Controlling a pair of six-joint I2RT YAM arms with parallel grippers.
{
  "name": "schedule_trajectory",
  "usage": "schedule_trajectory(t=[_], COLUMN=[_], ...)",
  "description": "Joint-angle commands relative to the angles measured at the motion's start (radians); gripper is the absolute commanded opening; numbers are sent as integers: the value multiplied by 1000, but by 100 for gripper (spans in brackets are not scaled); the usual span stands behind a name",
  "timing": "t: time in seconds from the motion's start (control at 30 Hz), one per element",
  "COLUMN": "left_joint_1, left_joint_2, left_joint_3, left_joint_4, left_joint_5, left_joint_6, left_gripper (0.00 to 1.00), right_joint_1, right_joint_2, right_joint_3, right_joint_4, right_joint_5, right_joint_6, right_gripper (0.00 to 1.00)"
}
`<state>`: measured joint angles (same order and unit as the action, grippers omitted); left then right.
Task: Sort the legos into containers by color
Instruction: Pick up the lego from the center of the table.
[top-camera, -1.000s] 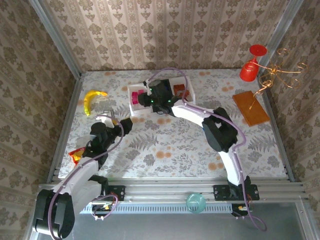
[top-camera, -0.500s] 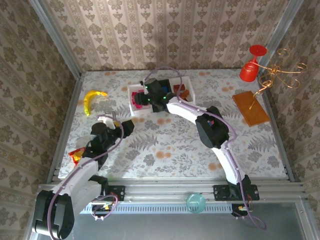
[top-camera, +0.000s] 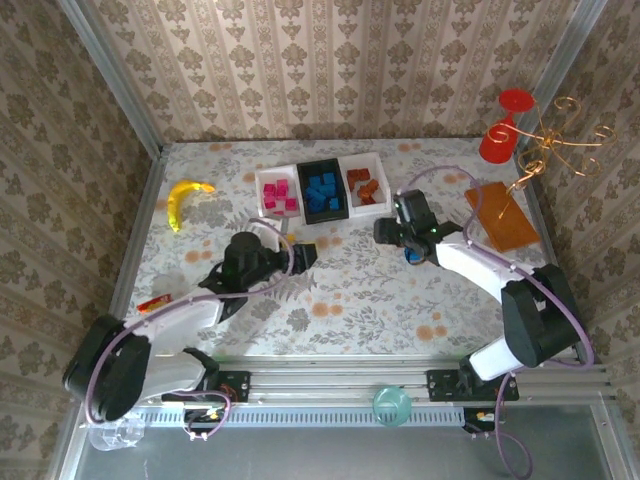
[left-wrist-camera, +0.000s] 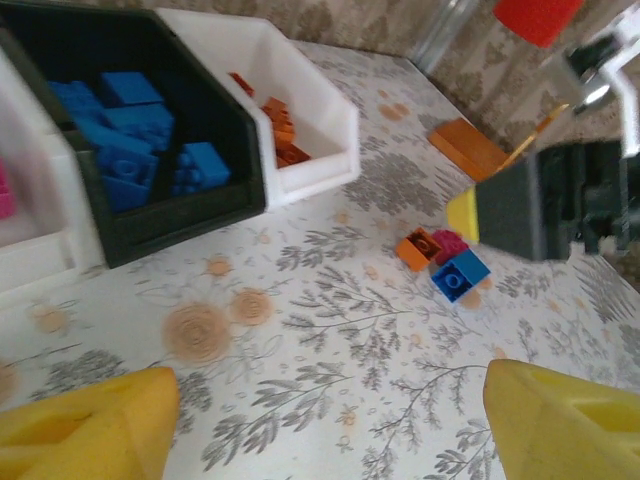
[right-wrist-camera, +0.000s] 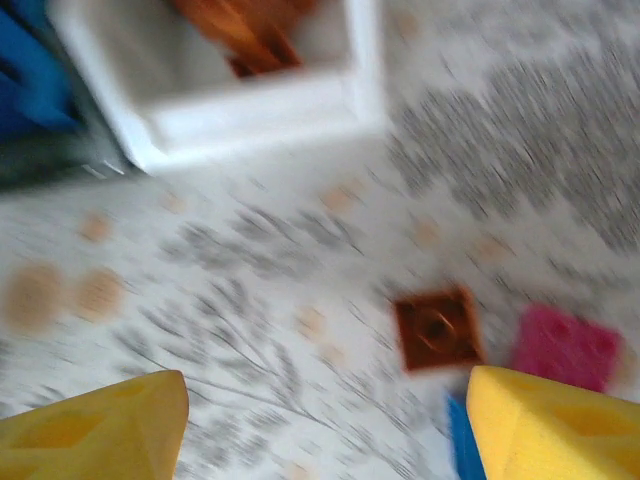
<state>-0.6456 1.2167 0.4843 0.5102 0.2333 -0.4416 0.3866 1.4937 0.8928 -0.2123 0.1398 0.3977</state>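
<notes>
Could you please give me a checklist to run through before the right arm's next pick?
1. Right gripper open and empty: ok.
2. Left gripper open and empty: ok.
3. Orange brick, magenta brick and blue brick well separated: not ok, clustered.
4. Black tray holds only blue: ok.
5. White tray next to it holds only orange-brown: ok.
6. Right wrist view sharp: not ok, blurred.
</notes>
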Motion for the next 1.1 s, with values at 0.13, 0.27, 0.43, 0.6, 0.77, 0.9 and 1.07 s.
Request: schedule_trajectory(t=[0.13,0.27,0.43,0.6,0.77,0.9,1.07], left_joint_1=[-69,-82,-89,-88,-88,-89,-85], left_joint_2=[158,200,212,205,196,188,179], left_joint_3=[138,168,157,139,130,119,110], left_joint_4=[89,112,135,155,153,152,142], left_joint_5=[123,153,134,130,129,120,107], left_joint_6=[37,4,-14,-29,-25,-19,-9], left_gripper=[81,80,80,80,80,80,81], right_joint_1=[-78,-90,-90,-72,-46,-8,75], right_joint_2=[43,106,182,197,224,218,184], right_joint_3=[-49,-25,13,30,44,49,51], right_joint_4=[-64,-79,-83,-77,-90,-113,-101], right_joint_5=[70,71,39,12,-2,2,-31], right_joint_6=[46,37,25,-8,-29,-36,-46], right_gripper=[83,87,85,79,66,52,42])
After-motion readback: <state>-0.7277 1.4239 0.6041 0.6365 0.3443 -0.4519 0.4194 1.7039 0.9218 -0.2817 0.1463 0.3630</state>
